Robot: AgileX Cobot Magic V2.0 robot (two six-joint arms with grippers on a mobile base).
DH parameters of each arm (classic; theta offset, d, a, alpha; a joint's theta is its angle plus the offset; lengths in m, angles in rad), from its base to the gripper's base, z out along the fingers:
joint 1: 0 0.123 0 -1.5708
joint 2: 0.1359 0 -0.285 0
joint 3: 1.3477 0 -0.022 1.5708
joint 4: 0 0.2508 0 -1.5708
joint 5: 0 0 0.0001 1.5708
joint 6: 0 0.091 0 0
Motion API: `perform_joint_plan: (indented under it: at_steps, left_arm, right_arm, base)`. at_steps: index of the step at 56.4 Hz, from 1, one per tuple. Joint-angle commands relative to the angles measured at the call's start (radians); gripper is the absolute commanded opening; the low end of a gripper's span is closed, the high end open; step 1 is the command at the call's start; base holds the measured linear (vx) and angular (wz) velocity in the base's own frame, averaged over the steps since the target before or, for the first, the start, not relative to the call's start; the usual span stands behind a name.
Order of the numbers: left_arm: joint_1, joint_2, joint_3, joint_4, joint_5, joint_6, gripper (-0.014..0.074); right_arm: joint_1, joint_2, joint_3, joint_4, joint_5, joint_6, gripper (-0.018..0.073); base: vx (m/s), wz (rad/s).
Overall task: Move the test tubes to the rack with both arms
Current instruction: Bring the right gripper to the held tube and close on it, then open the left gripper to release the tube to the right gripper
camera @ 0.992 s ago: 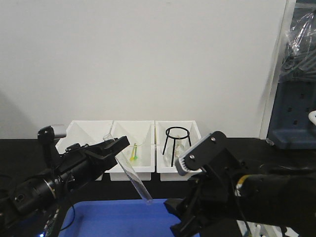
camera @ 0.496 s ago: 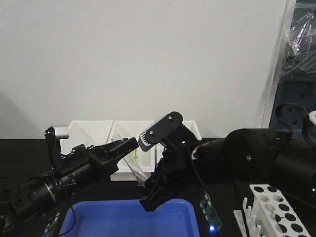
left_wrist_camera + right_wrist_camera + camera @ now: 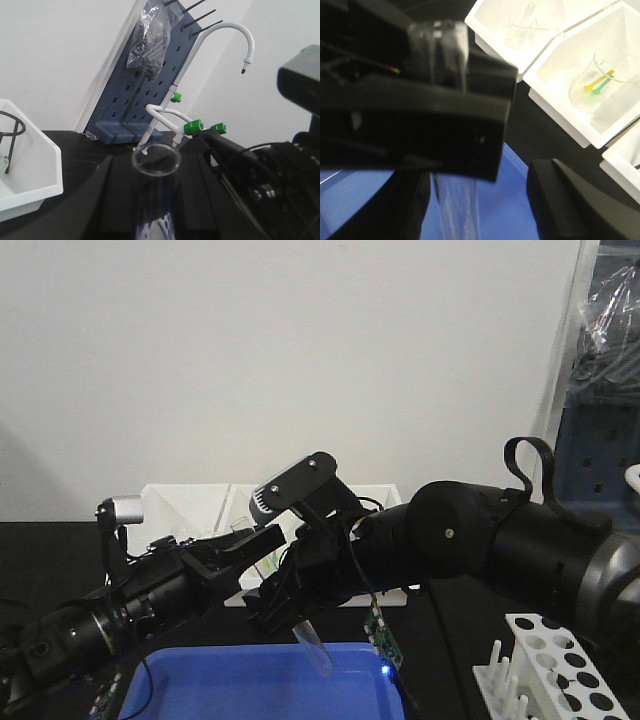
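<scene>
Right tool moved in since before, spread astride test tube, left tool clamping its upper part

The front view is evenly and brightly lit by diffuse light. The white wall is rendered without glare, though a soft grey shadow is seen on it above the tabletop's left edge. The left gripper and right gripper are merged into one dark mass, and detail is lost against the black tabletop.

In the left wrist view, the rim of the test tube is out of focus. Its lower length is smeared, and the nearby black parts are underexposed.

The right wrist view is heavily defocused up close, and the white bins are nearly blown out.
</scene>
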Motion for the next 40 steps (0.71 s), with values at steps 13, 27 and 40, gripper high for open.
perform_joint_plan:
  at_steps: [13,27,40]
  left_arm:
    - [-0.005,-0.040,-0.032,-0.015,-0.076,-0.017,-0.0004]
    - [-0.005,-0.040,-0.032,-0.016,-0.078,-0.019,-0.0004]
    - [-0.005,-0.040,-0.032,-0.016,-0.079,-0.019,-0.0001]
  right_arm:
    - [-0.002,-0.047,-0.044,0.014,-0.066,-0.010,0.0450]
    - [-0.002,-0.047,-0.044,0.042,-0.043,-0.010,0.0286]
    - [-0.002,-0.047,-0.044,0.072,-0.044,-0.010,0.0080]
  base:
    - [0.00,0.00]
    - [0.00,0.00]
    - [0.00,0.00]
